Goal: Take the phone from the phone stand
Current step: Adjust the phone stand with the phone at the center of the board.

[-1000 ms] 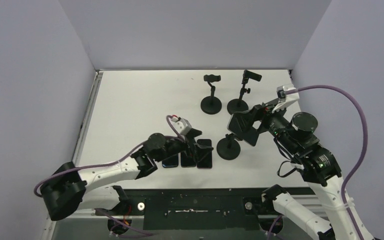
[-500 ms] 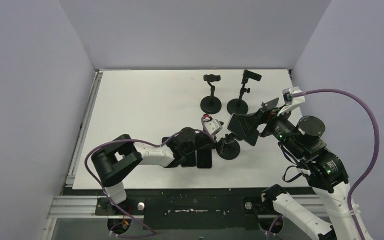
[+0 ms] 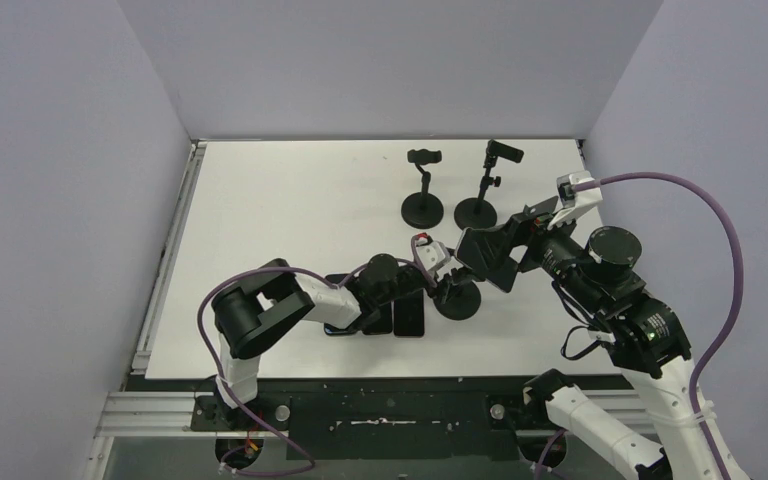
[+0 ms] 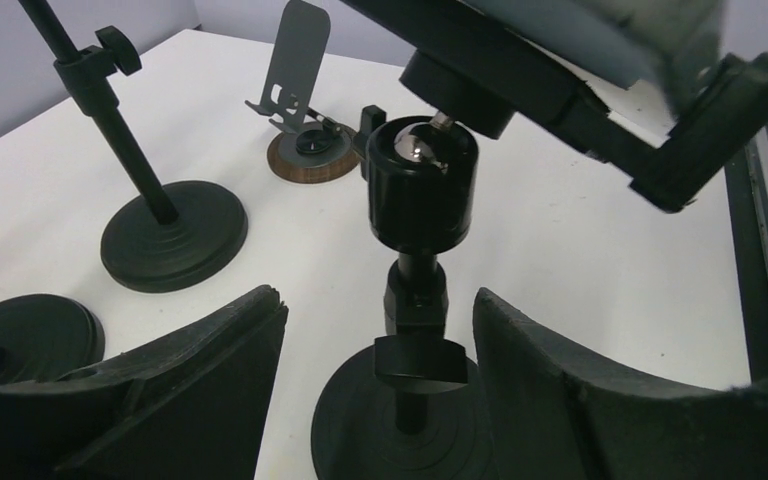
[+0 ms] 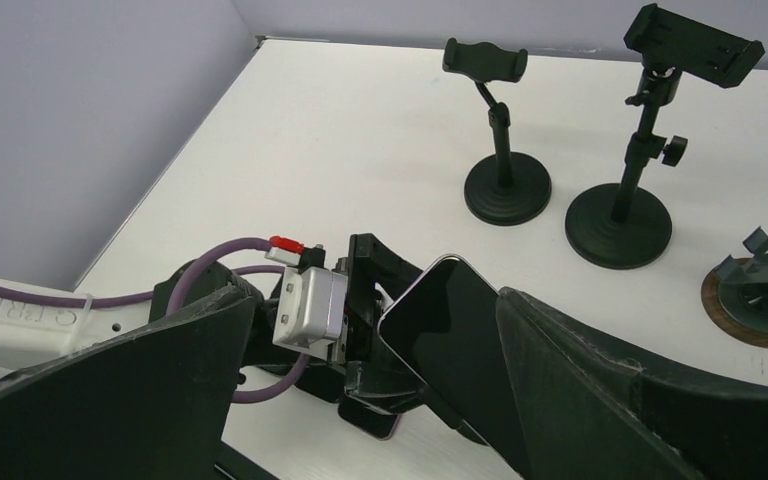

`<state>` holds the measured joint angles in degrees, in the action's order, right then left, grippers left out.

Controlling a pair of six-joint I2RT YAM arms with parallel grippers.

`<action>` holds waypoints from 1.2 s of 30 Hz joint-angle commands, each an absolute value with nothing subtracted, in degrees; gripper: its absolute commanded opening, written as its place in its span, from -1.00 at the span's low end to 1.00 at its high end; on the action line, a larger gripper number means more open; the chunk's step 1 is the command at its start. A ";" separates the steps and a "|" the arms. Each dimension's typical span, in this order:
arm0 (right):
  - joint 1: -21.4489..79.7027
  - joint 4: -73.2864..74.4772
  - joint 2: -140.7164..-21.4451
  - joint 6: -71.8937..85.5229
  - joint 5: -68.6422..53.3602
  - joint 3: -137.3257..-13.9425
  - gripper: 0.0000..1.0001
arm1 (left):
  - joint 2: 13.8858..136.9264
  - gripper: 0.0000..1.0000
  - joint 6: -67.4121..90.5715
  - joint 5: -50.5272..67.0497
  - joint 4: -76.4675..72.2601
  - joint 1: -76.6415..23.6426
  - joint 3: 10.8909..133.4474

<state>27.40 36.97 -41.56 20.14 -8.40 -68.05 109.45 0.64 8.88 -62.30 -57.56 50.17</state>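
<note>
The phone (image 3: 484, 258) is dark and sits tilted in the clamp of a black phone stand (image 3: 457, 299) at the table's front centre. My left gripper (image 3: 439, 284) is open. In the left wrist view its jaws (image 4: 378, 298) stand on either side of the stand's post (image 4: 416, 300), apart from it, above the round base. My right gripper (image 3: 505, 248) is open around the phone. In the right wrist view (image 5: 375, 300) the phone (image 5: 450, 345) lies against the right finger (image 5: 600, 400), and the left finger is well clear of it.
Two empty black stands (image 3: 422, 205) (image 3: 477, 207) stand at the back. Several phones (image 3: 409, 316) lie flat beside the stand's base, under my left arm. A metal holder on a wooden disc (image 5: 760, 285) sits to the right.
My left arm has swung right from over the flat phones to the stand, and its jaws now straddle the post. My right gripper has shifted slightly by the phone.
</note>
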 commanded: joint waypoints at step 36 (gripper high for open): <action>27.46 53.58 -53.07 6.26 -7.99 -71.76 0.91 | 121.81 -1.00 17.78 58.37 -74.49 -45.40 65.24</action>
